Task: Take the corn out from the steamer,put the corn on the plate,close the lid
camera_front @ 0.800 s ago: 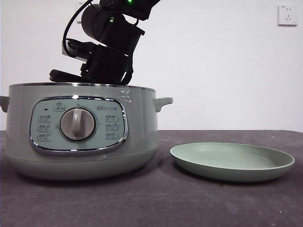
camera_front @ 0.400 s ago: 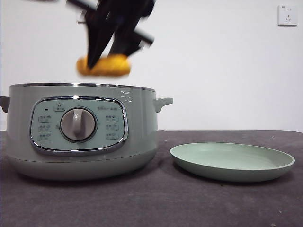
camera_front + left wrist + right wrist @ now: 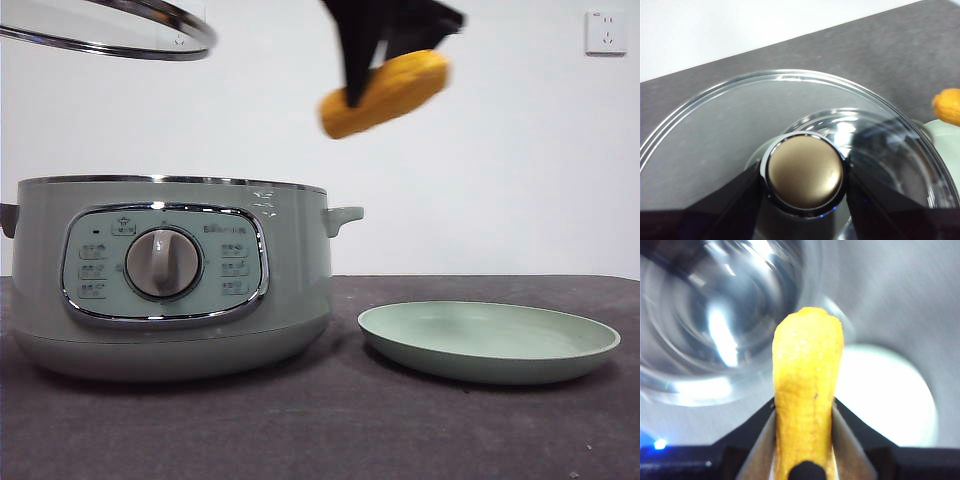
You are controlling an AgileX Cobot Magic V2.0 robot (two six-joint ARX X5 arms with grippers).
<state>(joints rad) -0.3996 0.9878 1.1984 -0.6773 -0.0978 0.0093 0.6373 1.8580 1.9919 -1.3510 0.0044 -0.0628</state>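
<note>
- The corn (image 3: 385,92) has travelled sideways since half a second ago, from above the steamer (image 3: 170,275) to beyond its rim, high above the plate's (image 3: 488,345) left end, pinched by the right gripper (image 3: 805,440).
- Left gripper (image 3: 804,172) clamps the lid (image 3: 110,28) knob, high over the pot.
- Open air lies between corn and plate.

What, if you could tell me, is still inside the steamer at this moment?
The front view shows only the steamer's outer wall; its inside is hidden. The corn is out, gripped by the right pincer, and the left pincer holds the lid aloft.
</note>
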